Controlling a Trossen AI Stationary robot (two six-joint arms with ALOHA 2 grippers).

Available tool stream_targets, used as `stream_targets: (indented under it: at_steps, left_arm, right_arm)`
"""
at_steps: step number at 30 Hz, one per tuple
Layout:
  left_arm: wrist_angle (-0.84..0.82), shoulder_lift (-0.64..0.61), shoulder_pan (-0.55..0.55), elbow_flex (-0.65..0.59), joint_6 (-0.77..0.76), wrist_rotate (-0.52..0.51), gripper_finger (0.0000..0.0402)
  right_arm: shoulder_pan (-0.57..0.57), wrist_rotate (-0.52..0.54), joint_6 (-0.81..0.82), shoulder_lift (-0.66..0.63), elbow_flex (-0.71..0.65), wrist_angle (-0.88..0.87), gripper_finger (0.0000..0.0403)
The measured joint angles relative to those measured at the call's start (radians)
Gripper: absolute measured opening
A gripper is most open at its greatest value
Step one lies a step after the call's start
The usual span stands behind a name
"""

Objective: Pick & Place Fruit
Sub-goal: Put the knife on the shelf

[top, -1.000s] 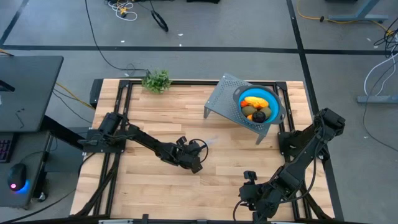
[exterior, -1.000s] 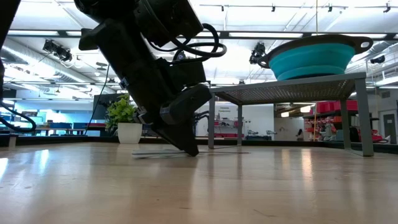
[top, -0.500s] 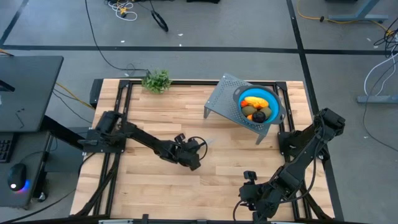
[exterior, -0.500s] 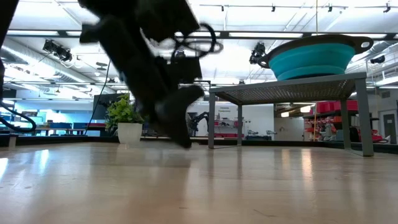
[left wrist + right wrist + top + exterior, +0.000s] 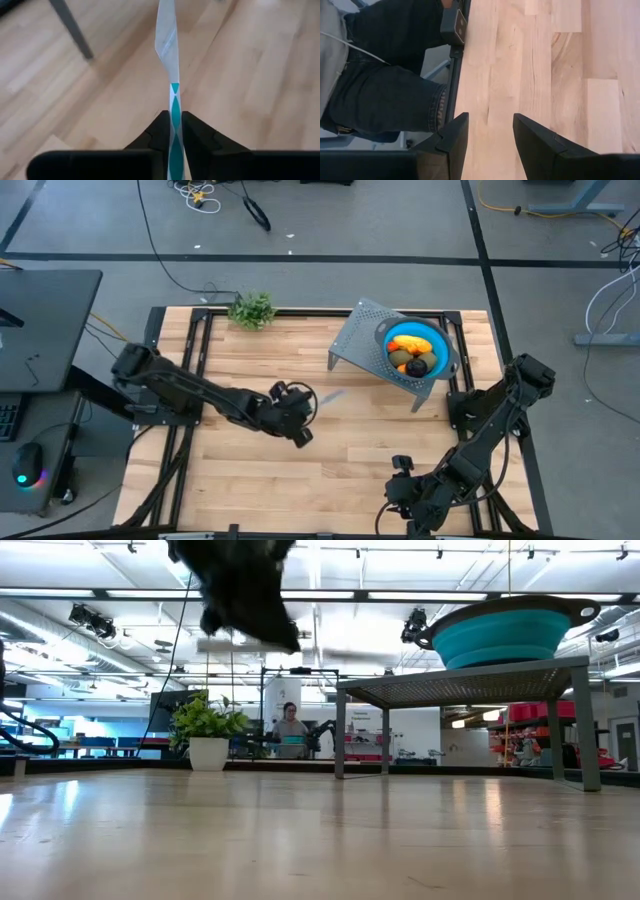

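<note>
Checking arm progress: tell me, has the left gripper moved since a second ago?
Yes. The left gripper, shut on the knife, has risen.

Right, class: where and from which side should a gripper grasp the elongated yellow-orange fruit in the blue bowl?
Across its narrow middle, from above: the elongated yellow-orange fruit lies atop the pile, and the blue bowl walls off sideways approach. The right gripper is open; the left gripper holds a blue-handled knife.

**Right wrist camera: open fingers over the table edge**

The right gripper [image 5: 490, 137] has its two dark fingers [image 5: 454, 137] spread apart above the light wooden table [image 5: 545, 60]. Beyond the table's black-framed edge stands a person [image 5: 380, 95] in dark jeans.
</note>
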Motion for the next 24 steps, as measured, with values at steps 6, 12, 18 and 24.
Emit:
stream_targets:
  at_steps: [6, 12, 18, 24]
  left_arm:
    - [0.126, -0.075, 0.05, 0.0, 0.074, -0.058, 0.0037]
    - [0.365, -0.073, 0.179, 0.001, 0.141, 0.05, 0.005]
    - [0.476, -0.072, 0.319, 0.021, 0.129, 0.158, 0.0035]
    - [0.471, 0.005, 0.386, 0.137, 0.115, 0.192, 0.0044]
  right_arm:
    - [-0.007, 0.001, -0.007, 0.0, 0.0, 0.016, 0.0165]
    - [-0.003, -0.121, -0.175, 0.0, 0.0, 0.165, 0.0165]
    - [0.002, -0.181, -0.214, -0.002, 0.0, 0.274, 0.0165]
    - [0.006, -0.183, -0.215, -0.002, 0.0, 0.246, 0.0165]
